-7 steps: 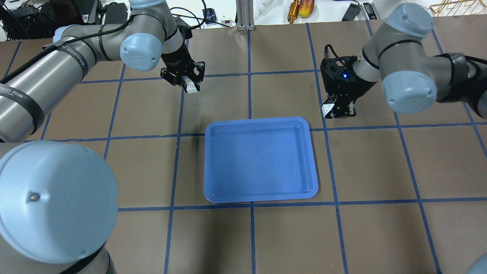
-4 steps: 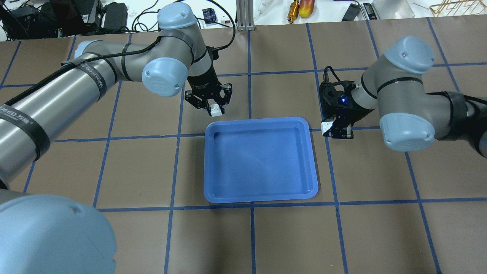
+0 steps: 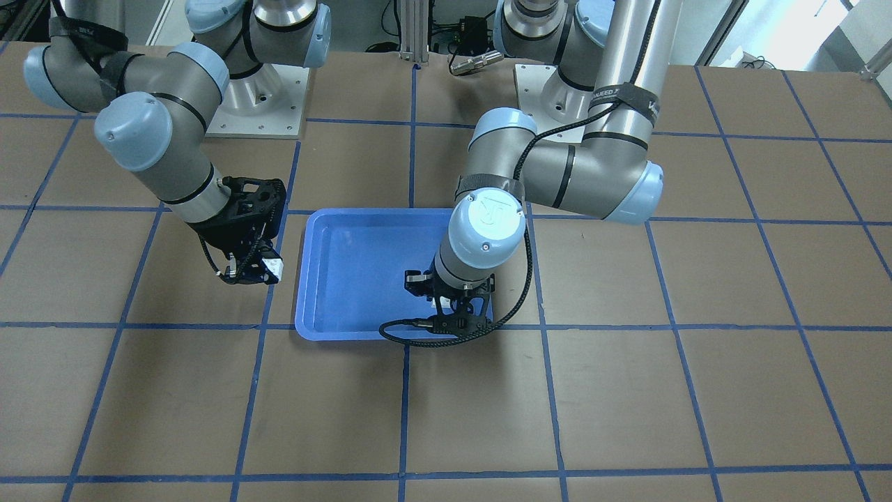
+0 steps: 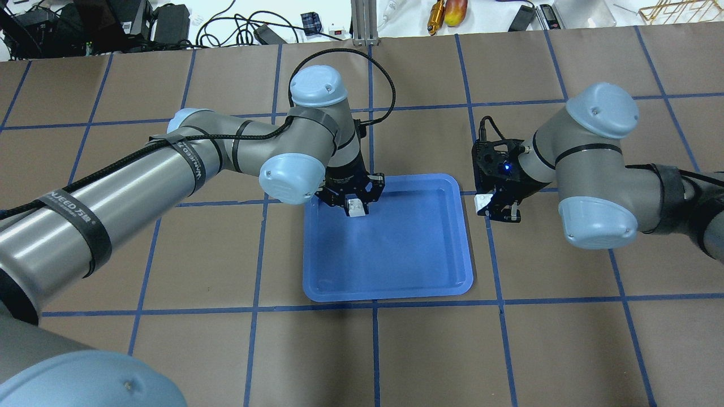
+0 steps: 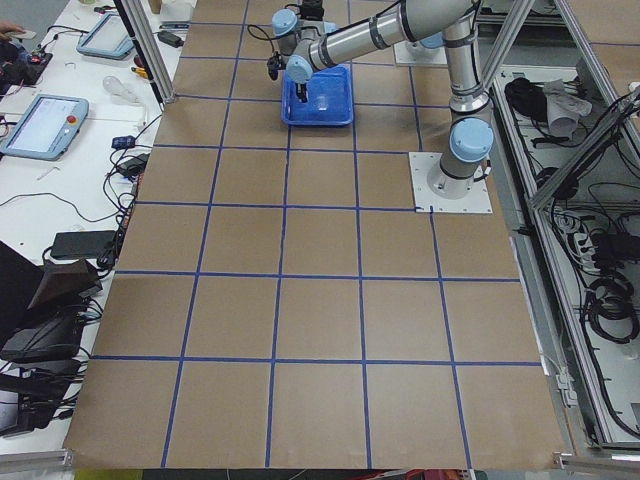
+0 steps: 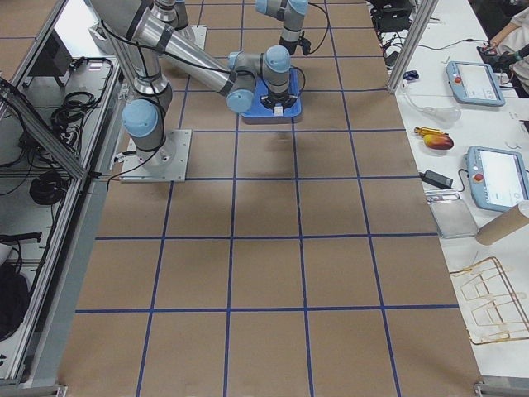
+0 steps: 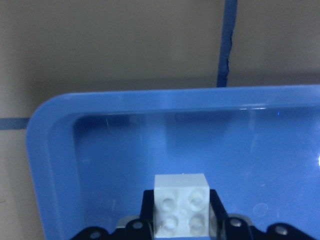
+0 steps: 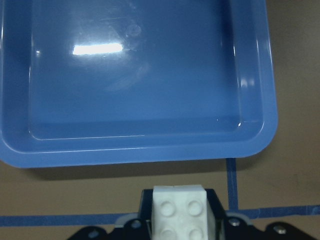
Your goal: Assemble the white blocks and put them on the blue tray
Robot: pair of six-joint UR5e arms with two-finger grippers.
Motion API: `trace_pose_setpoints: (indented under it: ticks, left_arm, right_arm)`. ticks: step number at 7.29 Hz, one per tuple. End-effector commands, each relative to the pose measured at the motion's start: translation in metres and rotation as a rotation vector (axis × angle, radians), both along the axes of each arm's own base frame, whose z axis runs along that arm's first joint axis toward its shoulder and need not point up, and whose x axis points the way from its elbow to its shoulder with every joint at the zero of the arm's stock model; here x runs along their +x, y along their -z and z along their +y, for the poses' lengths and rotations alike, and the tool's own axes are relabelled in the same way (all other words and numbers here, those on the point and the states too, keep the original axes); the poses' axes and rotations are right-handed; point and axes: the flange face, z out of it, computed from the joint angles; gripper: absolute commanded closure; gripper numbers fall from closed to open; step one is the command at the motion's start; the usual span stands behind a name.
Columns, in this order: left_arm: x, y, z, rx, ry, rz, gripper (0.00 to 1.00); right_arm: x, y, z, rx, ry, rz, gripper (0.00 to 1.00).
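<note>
Left fingers (image 4: pixel 356 204) pinch one white block (image 4: pixel 356 209) over the tray's (image 4: pixel 390 294) upper-left corner; right fingers (image 4: pixel 487 204) pinch the other block (image 4: pixel 482 200) just right of the tray, above the desk (image 4: pixel 565 339). We judge pickup done — joining and placing remain.

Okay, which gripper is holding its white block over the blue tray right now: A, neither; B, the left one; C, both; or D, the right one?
B: the left gripper holds its white block over a corner of the blue tray, while the right gripper holds the other white block just outside the rim, over the brown table.
</note>
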Motion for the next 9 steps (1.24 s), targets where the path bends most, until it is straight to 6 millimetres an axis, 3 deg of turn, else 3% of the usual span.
trace_pose_setpoints:
  ticks: [1,5,6,7,8,9]
  left_arm:
    - [-0.017,0.013,0.016,0.027,0.001,0.015,1.0]
    - [-0.017,0.026,0.027,0.056,0.002,0.008,1.0]
    - [-0.018,0.029,0.027,0.067,-0.002,0.018,0.93]
    - [-0.018,0.029,0.027,0.067,-0.002,0.019,0.53]
    - [-0.019,0.029,0.028,0.069,0.0,0.018,0.38]
    - [-0.02,0.03,0.029,0.072,0.003,0.017,0.31]
  right_arm:
    - [0.003,-0.001,0.0,-0.004,0.005,-0.036,1.0]
    - [0.004,-0.001,0.0,-0.005,0.005,-0.038,1.0]
    - [0.004,-0.002,0.0,-0.006,0.005,-0.038,1.0]
    - [0.006,-0.002,0.0,-0.006,0.004,-0.059,1.0]
    - [0.007,-0.002,0.0,-0.008,0.004,-0.062,1.0]
    - [0.008,-0.002,0.0,-0.001,0.019,-0.062,1.0]
